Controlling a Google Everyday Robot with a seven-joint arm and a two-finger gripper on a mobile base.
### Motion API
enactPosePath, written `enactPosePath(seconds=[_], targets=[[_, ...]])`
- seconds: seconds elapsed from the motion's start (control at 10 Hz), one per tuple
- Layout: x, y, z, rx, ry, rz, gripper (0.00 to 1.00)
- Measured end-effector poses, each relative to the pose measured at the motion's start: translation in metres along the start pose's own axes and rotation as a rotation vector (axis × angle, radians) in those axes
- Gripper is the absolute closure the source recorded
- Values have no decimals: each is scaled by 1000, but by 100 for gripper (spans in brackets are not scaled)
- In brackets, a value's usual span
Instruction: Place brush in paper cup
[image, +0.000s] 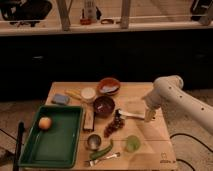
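Note:
The brush (129, 115) lies on the wooden table (150, 150), right of centre. Its small dark head points left towards the brown bowl (104, 106) and its white handle runs right. My gripper (148, 116) hangs from the white arm (172, 92) and sits low at the right end of the handle. I cannot tell whether it touches the handle. The paper cup (88, 94), small and white, stands upright at the back left of the brown bowl, well left of the gripper.
A green tray (60, 147) with an orange fruit (45, 123) fills the left side. Also on the table are an orange bowl (109, 86), blue sponge (61, 99), grapes (114, 126), green cup (132, 144), metal cup (93, 142) and fork (102, 158).

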Motion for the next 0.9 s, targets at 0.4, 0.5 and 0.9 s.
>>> enactPosePath(seconds=[0.4, 0.5, 0.9], targets=[[-15, 4, 30, -10, 13, 15, 20], [-19, 4, 38, -14, 15, 16, 20], [-15, 3, 68, -46, 31, 42, 29]])
